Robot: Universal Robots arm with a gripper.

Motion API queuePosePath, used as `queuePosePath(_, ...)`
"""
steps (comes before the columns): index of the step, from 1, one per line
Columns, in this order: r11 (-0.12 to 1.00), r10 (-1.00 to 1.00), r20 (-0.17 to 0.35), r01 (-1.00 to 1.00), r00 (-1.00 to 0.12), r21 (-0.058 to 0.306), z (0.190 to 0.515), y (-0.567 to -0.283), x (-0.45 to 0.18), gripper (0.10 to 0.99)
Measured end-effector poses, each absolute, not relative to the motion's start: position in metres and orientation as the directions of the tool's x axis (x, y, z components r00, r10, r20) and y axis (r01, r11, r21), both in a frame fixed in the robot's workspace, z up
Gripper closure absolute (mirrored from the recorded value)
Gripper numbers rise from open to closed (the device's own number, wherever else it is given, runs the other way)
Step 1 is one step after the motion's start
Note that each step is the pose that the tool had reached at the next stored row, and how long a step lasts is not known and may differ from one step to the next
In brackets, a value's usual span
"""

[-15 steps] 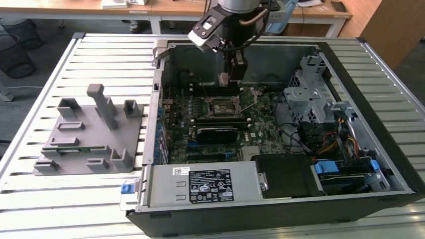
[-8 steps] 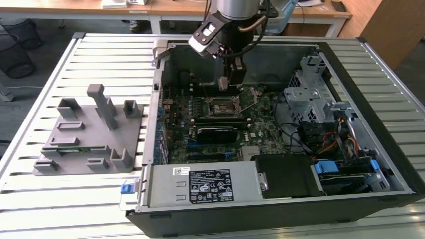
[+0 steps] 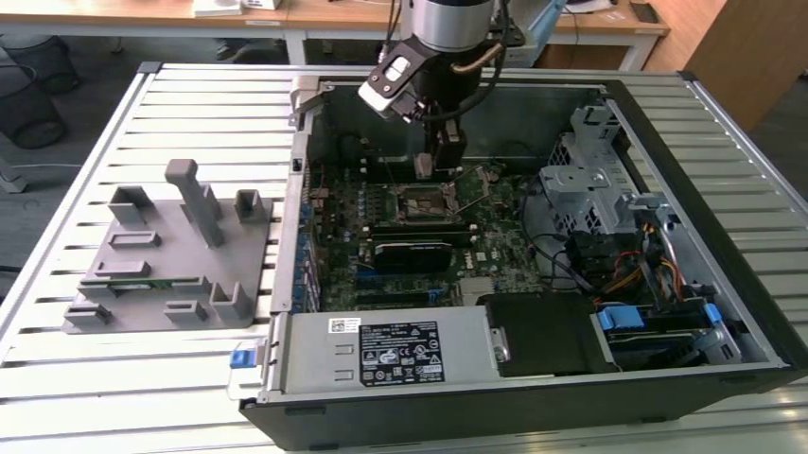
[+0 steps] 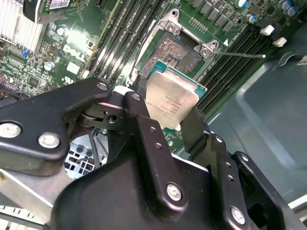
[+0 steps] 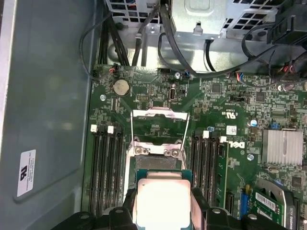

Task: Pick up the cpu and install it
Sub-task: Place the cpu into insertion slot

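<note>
The cpu [image 4: 171, 97] is a small flat square chip with a pale silver top and a green rim, pinched by its edges between my black fingers [image 4: 139, 112]. My gripper [image 4: 168, 109] is shut on it. In the first wrist view the cpu [image 5: 160, 200] hangs just short of the open motherboard socket [image 5: 154, 149], whose metal frame [image 5: 154, 115] is swung up. In the exterior view my gripper [image 3: 433, 166] reaches down into the open computer case, slightly above and behind the socket [image 3: 425, 201].
The grey plastic holder [image 3: 177, 255] stands on the slatted table [image 3: 189, 104] at the exterior view's left. Inside the case are memory slots [image 5: 108, 167], a heatsink [image 5: 283, 146], a drive cage [image 3: 588, 180], cables [image 3: 631, 274] and the power supply [image 3: 392, 350].
</note>
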State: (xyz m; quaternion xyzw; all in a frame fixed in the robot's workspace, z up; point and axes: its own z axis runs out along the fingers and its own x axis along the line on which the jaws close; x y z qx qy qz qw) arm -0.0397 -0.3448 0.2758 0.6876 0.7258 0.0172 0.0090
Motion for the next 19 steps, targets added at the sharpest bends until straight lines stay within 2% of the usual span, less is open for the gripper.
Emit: queuePosePath(19, 0.054, 0.998, 0.010, 0.998, -0.054, 0.038, 0.244, -0.344, -0.040, 0.557)
